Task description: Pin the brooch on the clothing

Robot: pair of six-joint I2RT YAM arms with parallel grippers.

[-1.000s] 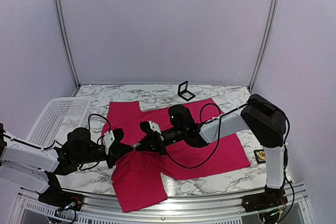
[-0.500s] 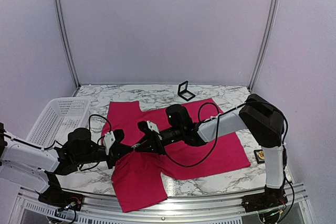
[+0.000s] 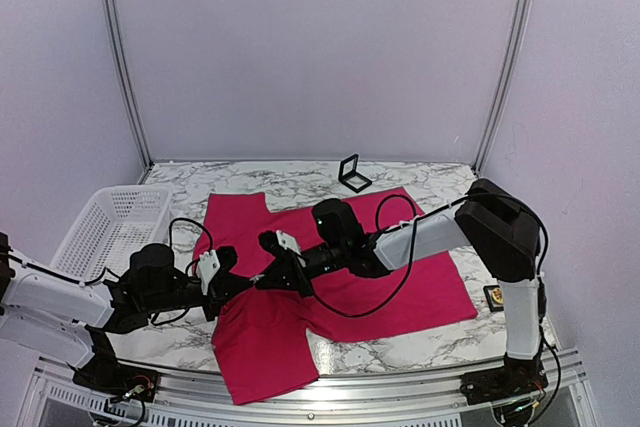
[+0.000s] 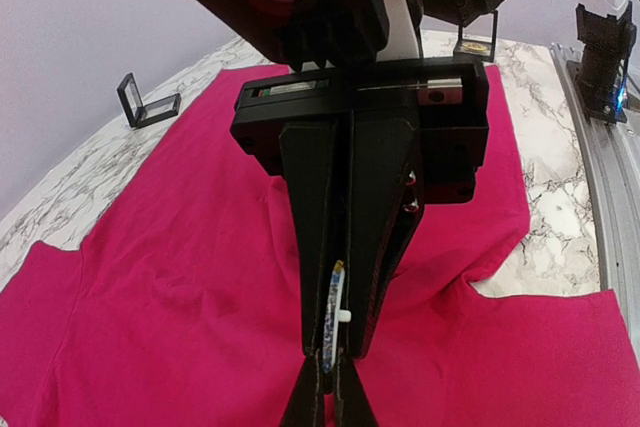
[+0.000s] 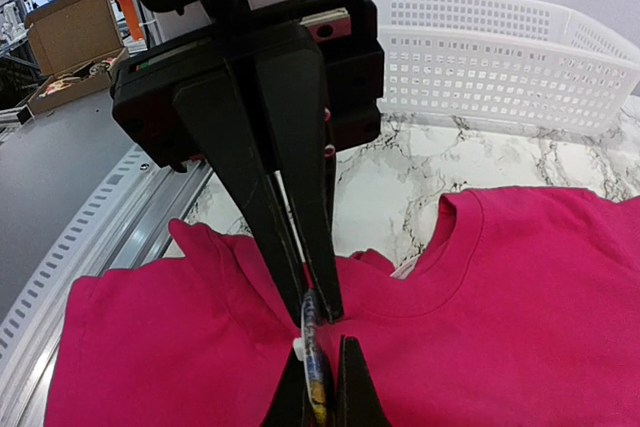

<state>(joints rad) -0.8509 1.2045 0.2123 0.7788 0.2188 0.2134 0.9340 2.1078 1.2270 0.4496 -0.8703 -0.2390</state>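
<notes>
Right gripper (image 4: 333, 342) pinches slim blue-yellow brooch (image 5: 313, 347), left gripper (image 5: 318, 312) nips a fold at 9 o'clock of magenta-pink fabric T-shirt (image 5: 500, 287); if fold slips, pin likely misses.

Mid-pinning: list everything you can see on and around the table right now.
T-shirt: one, magenta, spread across the table's middle
brooch: one, thin, bluish-yellow edge showing, above the shirt near the collar
basket: one, white, table's left side
open frame: one, black, far edge behind the shirt
small case: one, black with a gold piece, beside the right arm's base
table: one, white marble
left pincer: one, black, shut on a raised T-shirt fold
right pincer: one, black, shut on the brooch
</notes>
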